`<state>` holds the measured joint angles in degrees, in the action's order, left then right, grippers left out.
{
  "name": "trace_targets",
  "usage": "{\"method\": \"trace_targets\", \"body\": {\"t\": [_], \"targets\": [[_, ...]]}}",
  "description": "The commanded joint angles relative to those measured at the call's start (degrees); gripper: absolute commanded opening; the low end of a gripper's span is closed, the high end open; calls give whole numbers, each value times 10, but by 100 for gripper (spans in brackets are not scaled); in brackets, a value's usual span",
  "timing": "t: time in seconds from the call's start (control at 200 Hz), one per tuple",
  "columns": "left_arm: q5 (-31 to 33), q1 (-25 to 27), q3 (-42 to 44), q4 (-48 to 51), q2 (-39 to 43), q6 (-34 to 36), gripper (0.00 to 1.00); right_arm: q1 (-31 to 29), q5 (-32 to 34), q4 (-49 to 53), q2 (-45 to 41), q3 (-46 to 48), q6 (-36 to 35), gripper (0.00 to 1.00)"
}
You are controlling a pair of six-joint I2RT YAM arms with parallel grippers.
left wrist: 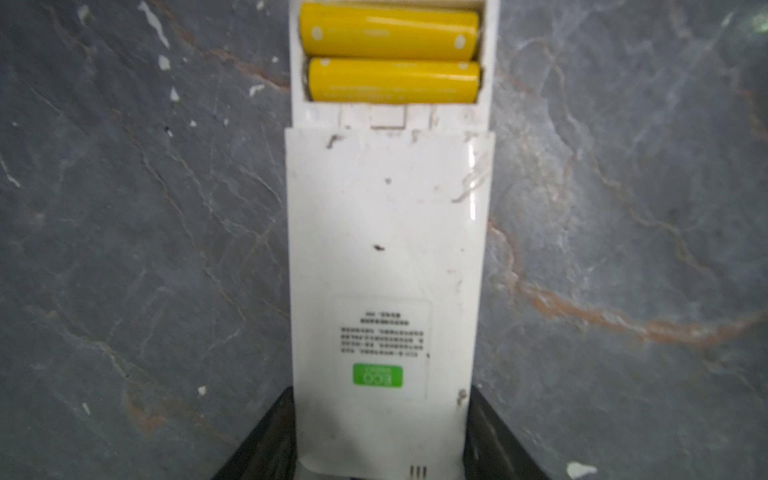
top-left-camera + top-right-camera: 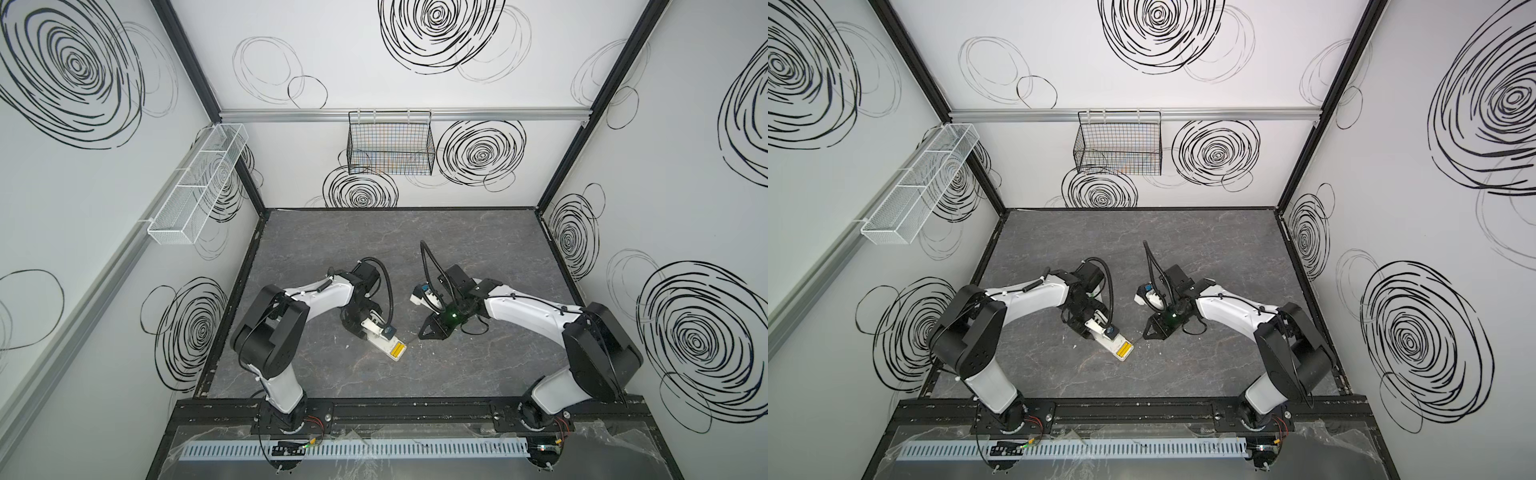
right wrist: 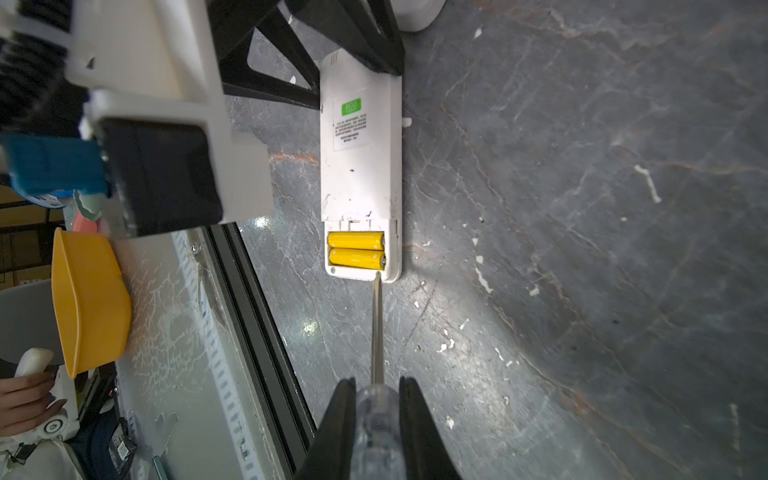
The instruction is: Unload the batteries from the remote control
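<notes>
"Yellow cells (image 3: 356, 249), two of them, lay side by side in the open bay (image 3: 353, 274) at the near-right end of the remote (image 3: 359, 166); you had neither of them out yet."

"What had hold of the remote?"

"Your left claw (image 1: 381, 415) was clamped across its far-left end, jaws drawn in on the white shell, with the remote lying back-up on the desk (image 3: 582, 249), a little left of the middle. Your right claw (image 3: 378, 384) was pinched tight on the clear handle of the screwdriver (image 3: 377, 324), and the tip sat at the bay's near rim, just beside the end of the outermost cell."

"How would the cells have handled?"

"Light, stiff and smooth-skinned, by my judgement; round, so apt to roll once free, and likely sprung hard against the contacts. They sat too snug between the walls for you to pinch from above. You'd have done better levering under one end with the tip, then taking the cell across the middle of its barrel once it stood proud. A slip could have gouged the jacket or flicked the cell off across the desk."
</notes>
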<state>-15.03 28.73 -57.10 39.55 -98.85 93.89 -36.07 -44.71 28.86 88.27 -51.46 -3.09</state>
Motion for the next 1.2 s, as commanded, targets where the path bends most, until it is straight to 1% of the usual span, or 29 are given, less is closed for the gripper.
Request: {"method": "trace_targets", "body": {"t": [0.0, 0.33, 0.555, 0.65, 1.196], "targets": [[12, -6, 9, 40, 15, 26, 48, -4, -2, 2, 12, -5, -18, 0], [7, -4, 14, 41, 18, 33, 48, -13, -1, 11, 36, -25, -20, 0], [5, -1, 19, 38, 15, 32, 48, -14, -11, 16, 37, -37, -19, 0], [6, 0, 23, 37, 16, 34, 48, -14, -5, 19, 39, -42, -19, 0], [4, 3, 25, 40, 22, 35, 48, -21, -6, 16, 53, -42, -22, 0]]}}
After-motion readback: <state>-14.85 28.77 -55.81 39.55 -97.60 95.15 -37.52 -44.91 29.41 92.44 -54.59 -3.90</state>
